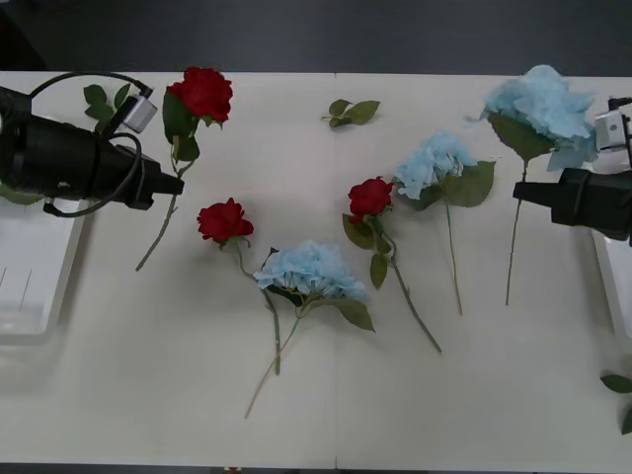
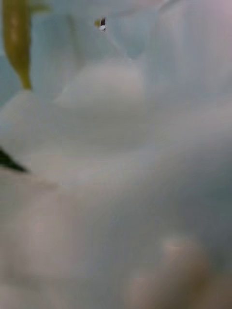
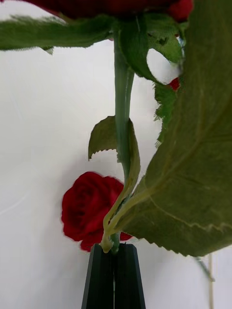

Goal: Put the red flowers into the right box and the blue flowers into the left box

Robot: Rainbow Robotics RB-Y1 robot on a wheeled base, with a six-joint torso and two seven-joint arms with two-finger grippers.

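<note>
Black fingers of the left gripper are pressed flat together on the green stem of a red rose, pinching it just where a leaf branches off. In the front view that rose hangs from the gripper near the table's far-left side, head up toward the far edge, stem trailing down toward the near side. The left box sits directly beneath and behind that arm — the wrong tray for this colour.

Over on the right, the right gripper hovers at the stem of a pale blue flower whose fluffy head is at the far-right of the table; its fingers are clamped, though blurred pale petals crowd its wrist camera. The right box shows as a sliver at the table's right edge.

Between the arms lie two more red roses and two more blue flowers on the white table, none yet boxed.

My reading: both arms are at the pick-up stage, each on a flower that belongs on the opposite side. Next comes a carry across — the rose to the right tray — with care that the two arms do not cross paths.
</note>
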